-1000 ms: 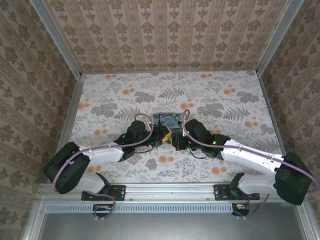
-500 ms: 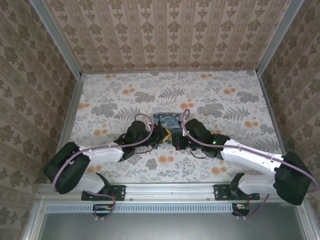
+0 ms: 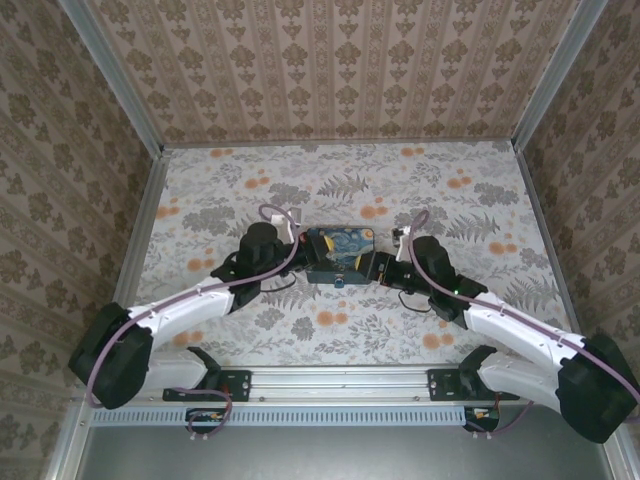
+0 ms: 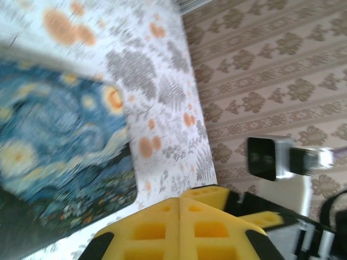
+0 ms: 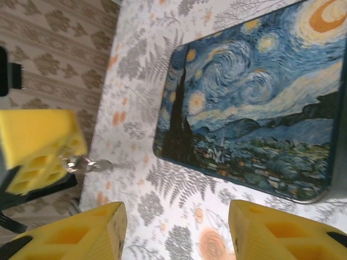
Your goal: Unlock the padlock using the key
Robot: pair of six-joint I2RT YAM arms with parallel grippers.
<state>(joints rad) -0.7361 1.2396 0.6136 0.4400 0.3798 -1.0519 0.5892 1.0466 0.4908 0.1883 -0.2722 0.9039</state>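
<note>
so, nearest in the right wrist view, the right fingers (image 5: 76,233) stand apart with only bare bench (image 5: 162,216) between them, gripping nothing. just ahead of them and to their left, the left fingers (image 5: 38,146) are closed on the key (image 5: 89,164). its silvery shaft pokes out of the pads and lies roughly level, its tip aimed across the gap toward the corner of the tin (image 5: 249,103). in the left wrist view those pads are pressed together, with the tin just ahead and to the side.

from above, the two sets of fingers flank the tin at its short ends, left at the left end and right at the right end, both close to it. i cannot pick out the padlock with certainty. a small pale speck (image 3: 343,283) against the tin's near edge, between the two sets of fingers, may be it. if so, it lies about as near one arm as the other, and my guess is the right fingers are opening to take the key from the left ones.

both arms reach forward and inward, forearms low, wrists turned toward the tin.
</note>
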